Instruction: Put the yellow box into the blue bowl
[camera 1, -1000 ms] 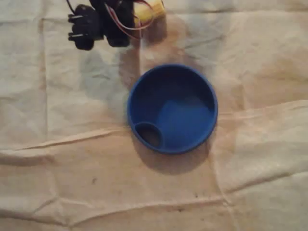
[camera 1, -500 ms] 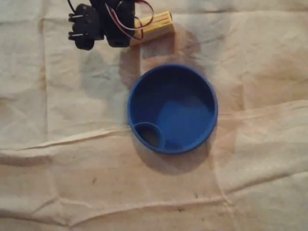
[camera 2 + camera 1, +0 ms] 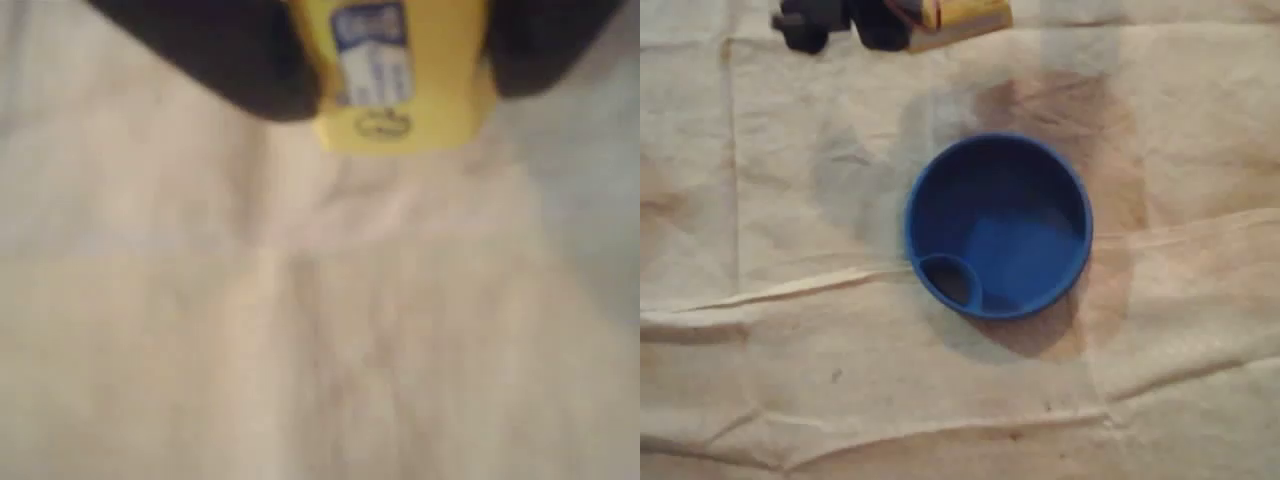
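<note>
Pinching the yellow box (image 3: 400, 70): the gripper (image 3: 405, 90) has its two dark fingers (image 3: 230, 60) pressed against the box's opposite long sides in the wrist view. The box's free end juts out past the fingertips.

- Box face toward the wrist camera: blue-and-white label, small printed mark below it. Text is too blurred to read.
- Beyond the box end, wrist view: pale wrinkled cloth (image 3: 330, 330), out of focus. Cannot tell whether the box touches it.
- Overhead view: the arm's dark body (image 3: 840, 15) sits at the top edge, cut off by the frame. The box (image 3: 965, 12) projects from it toward picture right, lying roughly level with a slight tilt.
- Blue bowl (image 3: 1040, 165): below the gripper and a little to its right in the overhead view, well apart from the box. The box is outside the bowl's rim, with a strip of cloth (image 3: 770, 330) between them.
- Bowl interior: plain blue floor. A small round pocket (image 3: 950, 282) is set against the inner wall, on the side farthest from the gripper, toward picture lower left. The pocket looks dark inside.
- Bowl stands upright on the creased cloth; a soft shadow falls along its lower right side.
</note>
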Robot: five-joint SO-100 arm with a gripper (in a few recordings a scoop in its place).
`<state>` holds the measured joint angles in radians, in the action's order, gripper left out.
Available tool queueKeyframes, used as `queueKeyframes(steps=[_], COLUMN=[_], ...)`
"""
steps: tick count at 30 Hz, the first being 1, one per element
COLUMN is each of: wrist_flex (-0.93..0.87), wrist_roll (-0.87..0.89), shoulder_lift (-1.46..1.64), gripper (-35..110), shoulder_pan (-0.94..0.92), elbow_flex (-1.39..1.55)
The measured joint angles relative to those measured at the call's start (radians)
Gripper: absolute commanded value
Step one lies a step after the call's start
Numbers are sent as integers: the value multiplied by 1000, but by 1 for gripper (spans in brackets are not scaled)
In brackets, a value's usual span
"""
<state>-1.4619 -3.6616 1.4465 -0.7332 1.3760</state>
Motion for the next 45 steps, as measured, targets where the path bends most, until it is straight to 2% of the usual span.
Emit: queueKeyframes(steps=[9, 16, 32, 45], wrist_flex=[0, 0, 0, 0], wrist_roll=[483, 798, 1206, 1261], shoulder_lift=[25, 25, -155, -244], gripper=[0, 0, 0, 0], shoulder_pan=[270, 405, 417, 325], elbow_flex=[0, -55, -426, -483])
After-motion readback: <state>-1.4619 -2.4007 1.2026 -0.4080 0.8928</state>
